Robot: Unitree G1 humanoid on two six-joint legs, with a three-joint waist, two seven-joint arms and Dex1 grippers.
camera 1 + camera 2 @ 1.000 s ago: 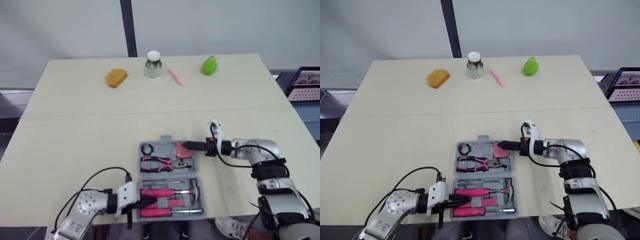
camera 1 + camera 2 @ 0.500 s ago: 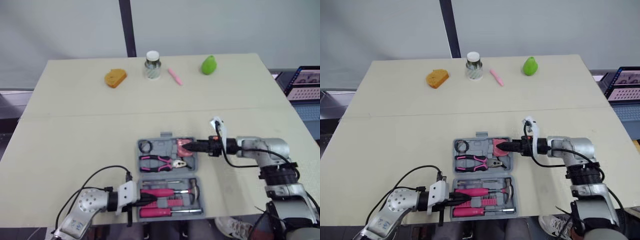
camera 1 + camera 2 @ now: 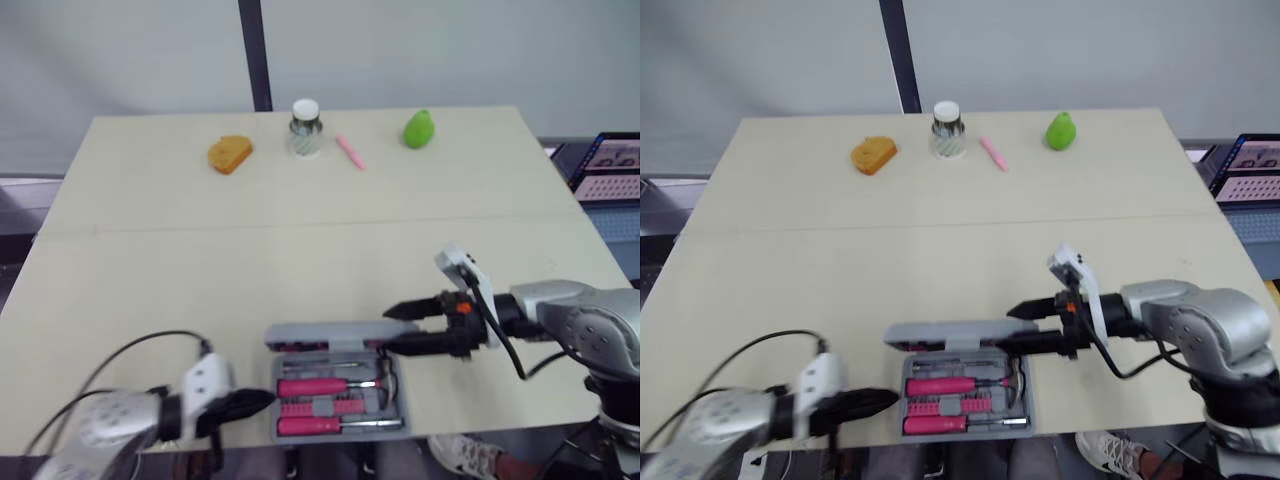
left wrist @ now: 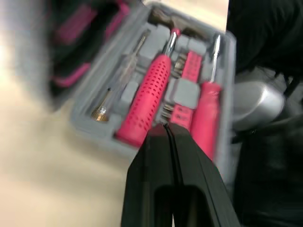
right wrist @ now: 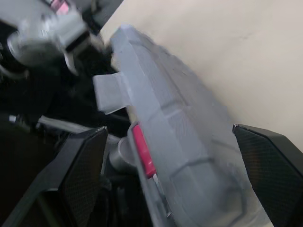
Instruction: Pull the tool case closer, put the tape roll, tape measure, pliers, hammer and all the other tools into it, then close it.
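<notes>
The tool case (image 3: 340, 402) sits at 6 o'clock on the desk (image 3: 200, 250), close to its near edge. Its lid (image 3: 325, 335) stands about half raised over the base, where the hammer (image 3: 325, 387) and other pink-handled tools lie in their slots. The right tool (image 3: 388, 331) reaches in from 3 o'clock, released, its fingers spread wide with the lid's right edge between them. The left tool (image 3: 262, 401) is clenched on nothing, its tip just beside the base's 9 o'clock side. To close well, the right tool should probably sweep the lid over toward 6 o'clock in an arc about the hinge. The left tool can brace the base so it does not slide off the desk. A final press near the latch edge should seat the lid.
</notes>
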